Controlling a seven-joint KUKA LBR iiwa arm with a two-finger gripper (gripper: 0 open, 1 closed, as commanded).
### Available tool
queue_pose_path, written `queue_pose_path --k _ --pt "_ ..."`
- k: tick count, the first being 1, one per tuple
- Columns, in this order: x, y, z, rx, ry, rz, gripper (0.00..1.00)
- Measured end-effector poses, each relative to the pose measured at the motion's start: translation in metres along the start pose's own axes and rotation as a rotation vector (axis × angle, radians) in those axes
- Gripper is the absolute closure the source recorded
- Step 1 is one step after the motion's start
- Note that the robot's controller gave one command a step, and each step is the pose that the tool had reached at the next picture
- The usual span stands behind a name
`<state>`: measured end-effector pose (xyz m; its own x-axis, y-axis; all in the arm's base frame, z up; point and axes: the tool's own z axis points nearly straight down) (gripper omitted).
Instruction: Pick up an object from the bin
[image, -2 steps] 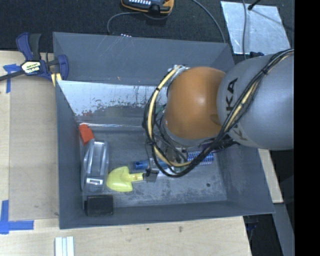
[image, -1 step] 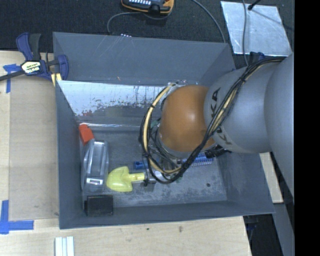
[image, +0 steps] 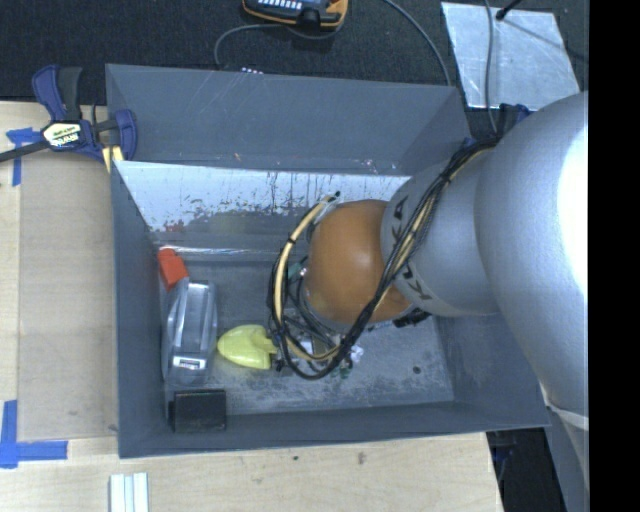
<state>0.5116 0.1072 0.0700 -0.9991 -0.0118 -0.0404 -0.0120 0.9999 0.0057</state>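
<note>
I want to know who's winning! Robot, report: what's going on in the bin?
Gripper low, mid-bin, right beside yellow lump. Clear bottle and black block further left, away from gripper. Nothing in the way.

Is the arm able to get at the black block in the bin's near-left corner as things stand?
Probably not cleanly. The black block sits tight in the corner against two bin walls, with the clear bottle lying just beyond it. Nothing covers it from above, though.
</note>
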Motion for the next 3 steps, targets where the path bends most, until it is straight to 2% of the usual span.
queue_pose_path --k 1,2,3 --pt "0.000 0.000 0.000 0.000 0.000 0.000 1.00" --pt "-0.005 -0.013 0.000 -0.002 -0.003 -0.222 1.00" --pt "-0.005 -0.013 0.000 -0.002 -0.003 -0.222 1.00"
